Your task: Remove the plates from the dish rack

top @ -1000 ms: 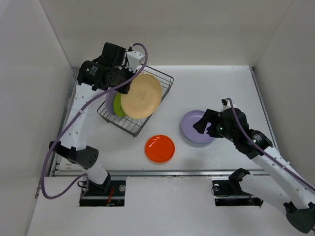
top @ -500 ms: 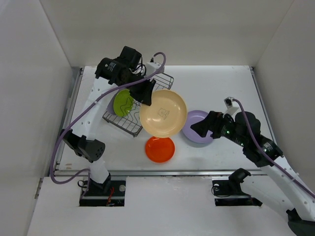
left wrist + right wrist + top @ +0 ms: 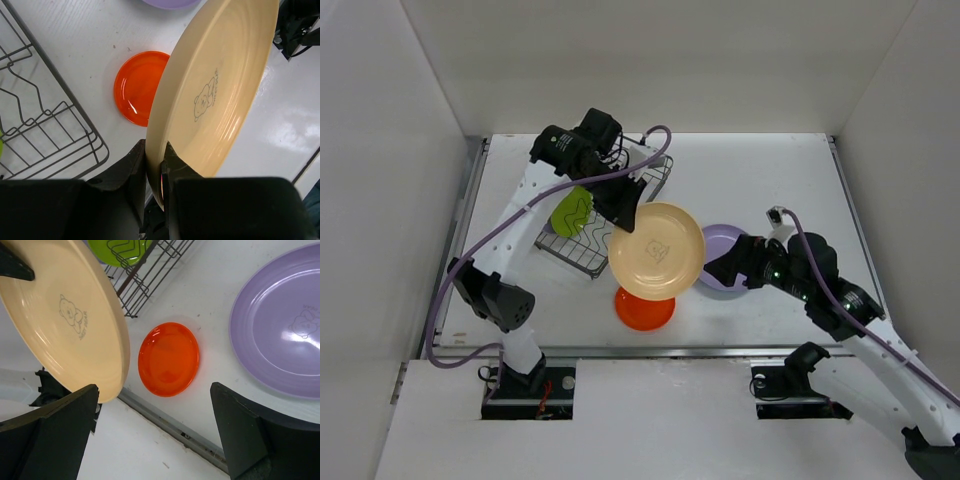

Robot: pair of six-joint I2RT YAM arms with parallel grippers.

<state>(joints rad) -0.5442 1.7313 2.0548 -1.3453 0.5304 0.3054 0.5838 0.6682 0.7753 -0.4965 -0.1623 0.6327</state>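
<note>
My left pincer (image 3: 155, 165) is clamped on the tan plate (image 3: 656, 250) by its rim, plate tilted midair btwn the dish rack (image 3: 565, 258) and the table's (image 3: 770, 180) near edge; right pincer (image 3: 722, 268) gapes wide, empty, beside the lavender plate (image 3: 722, 240). I reckon it's light, stiff, slick plastic, so a rim pinch is the hold; lime green plate (image 3: 570, 210) sits in the rack. Bear logo w/ text, too small to read.

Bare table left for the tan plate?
Free: far right, from rack to right wall, beyond lavender plate; front-left corner, left of red plate. Crowded: centre, under the tan plate.
</note>
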